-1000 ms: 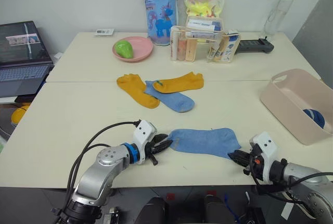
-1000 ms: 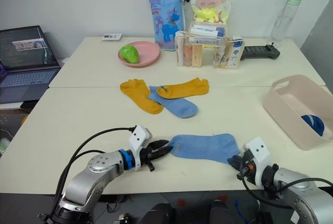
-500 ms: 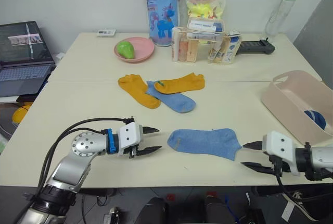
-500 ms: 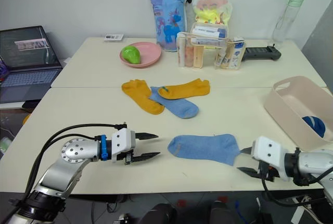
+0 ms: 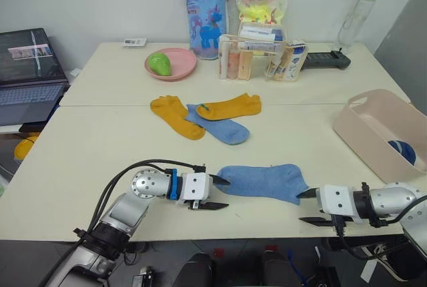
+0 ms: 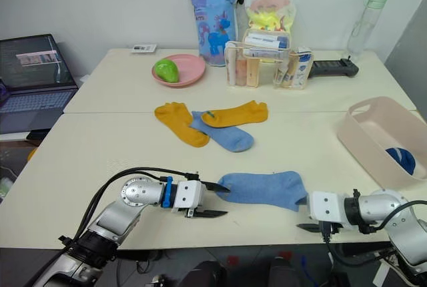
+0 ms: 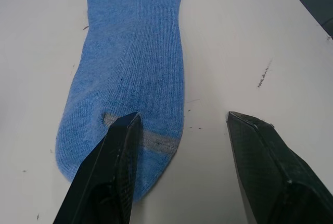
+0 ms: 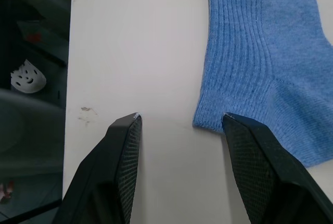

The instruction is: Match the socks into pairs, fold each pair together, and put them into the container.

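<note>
At the near edge of the table (image 5: 100,140), a light blue sock (image 5: 261,181) lies flat, and both grippers sit at its ends. The left gripper (image 5: 215,193) has its fingers spread wide, one fingertip (image 7: 125,125) resting over the toe end of this sock, the other on bare tabletop beside it; it holds nothing. The right gripper (image 5: 304,207) is likewise spread and empty, one fingertip (image 8: 234,122) at the cuff edge, the other on the table.

Beyond that sock lie three more: two mustard yellow socks (image 5: 175,115) and a second light blue sock (image 5: 220,127) overlapping between them. To the right of the near sock stands the pink-beige container (image 5: 373,133), with something dark blue (image 5: 400,150) inside. Farther back sit a pink plate (image 5: 171,63), a clear organizer (image 5: 260,57) and a laptop (image 5: 27,73).
</note>
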Robot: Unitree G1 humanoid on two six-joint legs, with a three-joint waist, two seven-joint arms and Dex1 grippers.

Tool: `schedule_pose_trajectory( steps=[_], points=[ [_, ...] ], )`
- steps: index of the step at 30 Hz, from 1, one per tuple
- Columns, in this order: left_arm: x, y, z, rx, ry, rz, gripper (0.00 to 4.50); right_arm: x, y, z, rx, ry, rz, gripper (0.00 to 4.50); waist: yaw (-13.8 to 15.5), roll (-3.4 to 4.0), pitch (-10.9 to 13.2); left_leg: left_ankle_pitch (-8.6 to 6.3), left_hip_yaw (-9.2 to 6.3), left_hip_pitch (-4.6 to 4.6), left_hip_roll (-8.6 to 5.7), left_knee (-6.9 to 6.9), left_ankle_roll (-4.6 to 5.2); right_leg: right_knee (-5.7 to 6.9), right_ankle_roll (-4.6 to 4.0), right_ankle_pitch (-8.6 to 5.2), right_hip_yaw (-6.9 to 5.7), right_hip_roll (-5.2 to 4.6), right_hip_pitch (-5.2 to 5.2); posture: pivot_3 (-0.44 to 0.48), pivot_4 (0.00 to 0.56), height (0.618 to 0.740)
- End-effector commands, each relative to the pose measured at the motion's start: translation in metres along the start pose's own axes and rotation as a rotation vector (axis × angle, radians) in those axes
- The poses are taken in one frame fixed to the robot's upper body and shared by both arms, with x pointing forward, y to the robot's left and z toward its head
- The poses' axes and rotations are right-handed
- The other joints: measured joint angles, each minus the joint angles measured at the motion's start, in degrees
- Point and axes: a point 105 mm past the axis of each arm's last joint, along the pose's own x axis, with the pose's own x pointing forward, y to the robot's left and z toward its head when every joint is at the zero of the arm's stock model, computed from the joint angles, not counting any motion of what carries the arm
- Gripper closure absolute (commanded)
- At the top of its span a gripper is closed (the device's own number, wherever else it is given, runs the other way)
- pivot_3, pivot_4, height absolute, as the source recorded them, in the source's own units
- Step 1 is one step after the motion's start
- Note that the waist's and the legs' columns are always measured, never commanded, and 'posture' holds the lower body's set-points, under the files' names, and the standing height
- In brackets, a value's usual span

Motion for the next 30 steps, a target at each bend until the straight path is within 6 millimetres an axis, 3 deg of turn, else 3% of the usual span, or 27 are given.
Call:
schedule_pose_trajectory(
  steps=[1, 5, 8, 11, 14, 22, 30],
  points=[
    [0.003, 0.002, -0.007, -0.006, 0.030, 0.003, 1.76, 0.003, -0.001, -0.002, 0.042, -0.001, -0.007, 1.84, 0.02, -0.01, -0.01, 0.00, 0.01, 0.03, -0.01, 0.00, 0.00, 0.00, 0.00, 0.00, 0.01, 0.01, 0.03, 0.000, 0.150, 0.740],
    [0.005, 0.001, -0.014, -0.029, 0.057, 0.001, 2.65, 0.004, -0.005, -0.005, 0.068, 0.004, -0.019, 1.82, 0.00, -0.01, -0.02, 0.00, 0.02, 0.08, 0.00, 0.00, 0.00, 0.02, 0.00, 0.00, 0.04, 0.00, 0.05, 0.000, 0.150, 0.740],
    [0.004, -0.001, -0.016, -0.038, 0.068, -0.010, 3.57, 0.003, -0.008, -0.007, 0.079, 0.009, -0.026, 2.44, 0.01, -0.01, -0.02, 0.00, 0.01, 0.10, -0.01, 0.00, 0.00, 0.03, 0.00, 0.00, 0.03, 0.00, 0.07, 0.000, 0.150, 0.740],
    [0.004, 0.000, -0.016, -0.039, 0.068, -0.014, 4.50, 0.002, -0.010, -0.007, 0.085, 0.010, -0.032, 3.51, 0.02, -0.01, -0.02, 0.00, 0.01, 0.11, -0.01, 0.00, 0.00, 0.05, 0.00, 0.00, 0.04, 0.00, 0.07, 0.000, 0.150, 0.740],
    [0.005, 0.002, -0.015, -0.042, 0.065, -0.009, 4.50, 0.003, -0.016, -0.004, 0.110, -0.005, -0.065, 4.45, 0.02, -0.01, -0.02, 0.00, 0.01, 0.12, -0.01, 0.00, 0.00, 0.06, 0.00, 0.00, 0.04, 0.00, 0.06, 0.000, 0.150, 0.740],
    [0.003, 0.003, -0.010, -0.048, 0.040, -0.006, 4.50, 0.001, -0.018, 0.004, 0.121, -0.032, -0.055, 4.45, 0.02, -0.01, -0.02, 0.00, 0.01, 0.12, -0.01, 0.00, 0.00, 0.06, 0.00, 0.00, 0.05, 0.00, 0.06, 0.000, 0.150, 0.740],
    [-0.018, 0.010, 0.016, -0.060, -0.040, 0.030, 4.50, -0.010, -0.010, 0.051, 0.149, -0.161, -0.001, 4.45, -0.03, 0.02, 0.02, -0.01, -0.05, 0.07, 0.02, -0.02, -0.02, 0.06, 0.00, 0.00, 0.09, -0.07, -0.05, 0.000, 0.150, 0.740]
  ],
)
